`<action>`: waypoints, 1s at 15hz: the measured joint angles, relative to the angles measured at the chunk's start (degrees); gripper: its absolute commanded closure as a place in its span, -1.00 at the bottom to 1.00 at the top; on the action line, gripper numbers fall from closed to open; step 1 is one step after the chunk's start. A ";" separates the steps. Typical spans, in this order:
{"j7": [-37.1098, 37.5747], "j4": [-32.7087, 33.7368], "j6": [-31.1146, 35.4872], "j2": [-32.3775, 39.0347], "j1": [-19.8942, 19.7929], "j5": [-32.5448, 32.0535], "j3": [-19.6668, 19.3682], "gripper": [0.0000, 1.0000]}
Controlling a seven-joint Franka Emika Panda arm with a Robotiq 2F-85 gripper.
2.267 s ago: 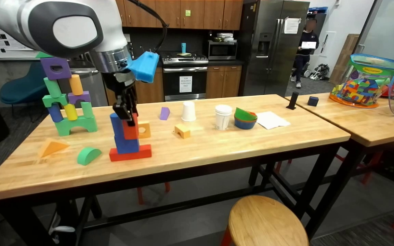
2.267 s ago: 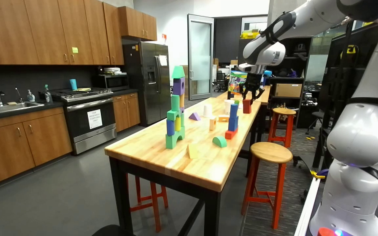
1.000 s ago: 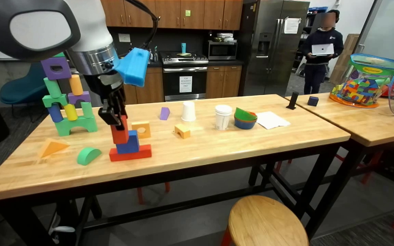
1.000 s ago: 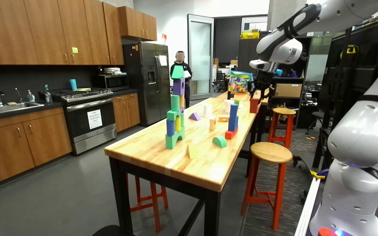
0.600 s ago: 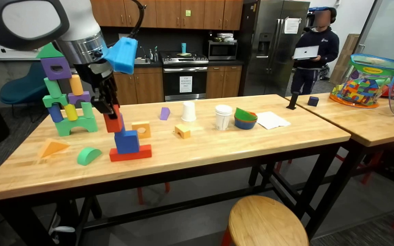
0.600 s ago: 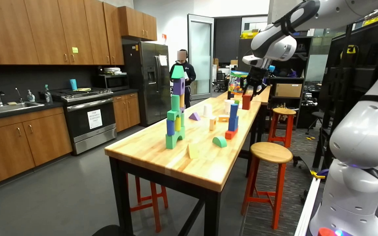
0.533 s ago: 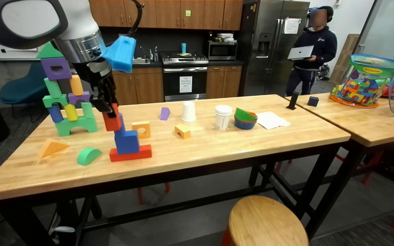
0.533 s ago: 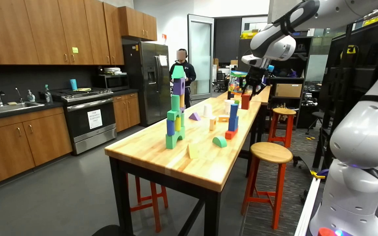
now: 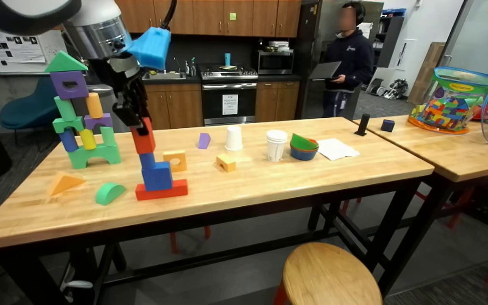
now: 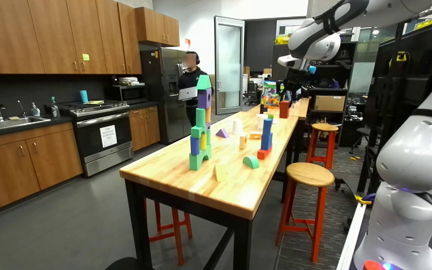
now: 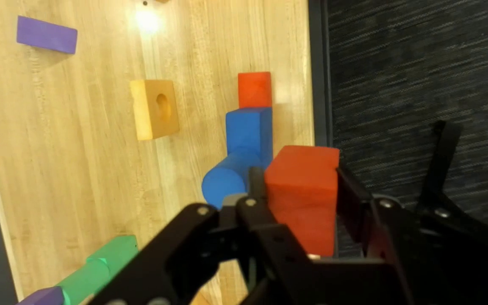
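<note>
My gripper (image 9: 136, 118) is shut on a red block (image 9: 144, 142), which also shows between the fingers in the wrist view (image 11: 303, 186). The block hangs in the air. Near it stands a stack: a blue cylinder (image 10: 267, 126) upright on a blue block (image 10: 266, 141), on a long red block (image 10: 264, 153). In the wrist view the held block is beside the blue cylinder (image 11: 223, 186), toward the table's edge and nearer the camera. In an exterior view it hides the cylinder's upper part.
A tall multicoloured tower (image 9: 94, 154) stands on the table. A green half-round block (image 9: 110, 193), a yellow wedge (image 9: 65, 182), yellow blocks (image 9: 225, 162), a purple wedge (image 9: 204, 140), white cups (image 9: 234, 138), and bowls (image 9: 303, 153) lie about. A person (image 9: 347, 59) stands behind.
Over about two seconds my gripper moves left in an exterior view, then rises with the red block still held. In the last half second it goes higher. The stack stays put; the person walks left.
</note>
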 measured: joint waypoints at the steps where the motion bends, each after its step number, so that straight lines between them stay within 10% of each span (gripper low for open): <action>1: 0.27 0.66 -1.38 -0.44 -0.52 -1.23 -0.01 0.62; 9: 0.93 2.14 -4.04 -1.27 -0.71 -3.36 -0.20 0.62; 10: 0.95 2.13 -4.00 -1.02 -0.47 -3.36 -0.08 0.12; 15: 0.94 2.08 -4.05 -0.79 -0.26 -3.35 -0.28 0.12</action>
